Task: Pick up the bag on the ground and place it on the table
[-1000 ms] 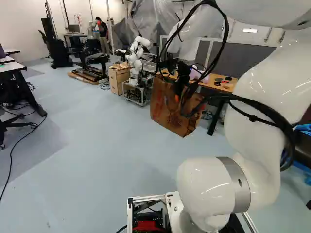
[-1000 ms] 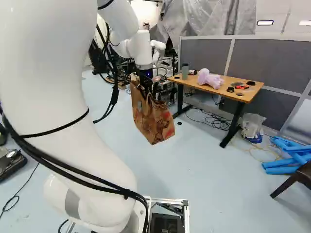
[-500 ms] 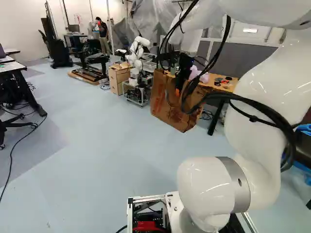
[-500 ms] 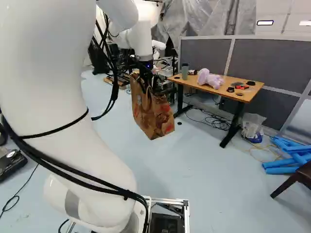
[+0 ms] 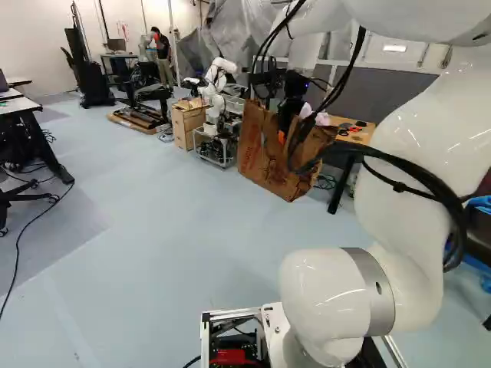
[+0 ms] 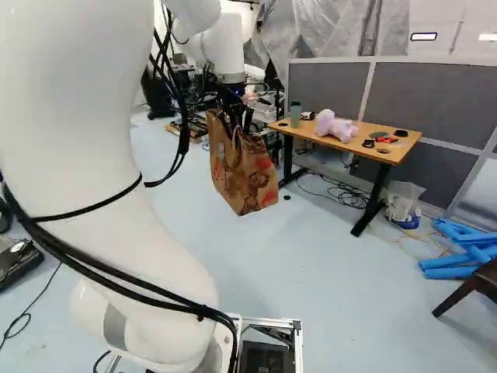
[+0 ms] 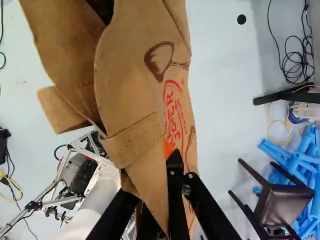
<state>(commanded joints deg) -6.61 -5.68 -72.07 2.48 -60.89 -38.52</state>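
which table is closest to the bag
The wooden table, with the pink soft thing on it. The white table stands farther off, at the left base view's left edge.

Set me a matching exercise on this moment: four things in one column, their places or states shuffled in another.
1. paper bag
2. green container
3. lilac soft thing
4. blue tubes

A. upright at one end of the table
B. on the floor, near the dark chair
C. gripped by the tool
D. lying around mid-table

Pairs: 1-C; 2-A; 3-D; 4-B
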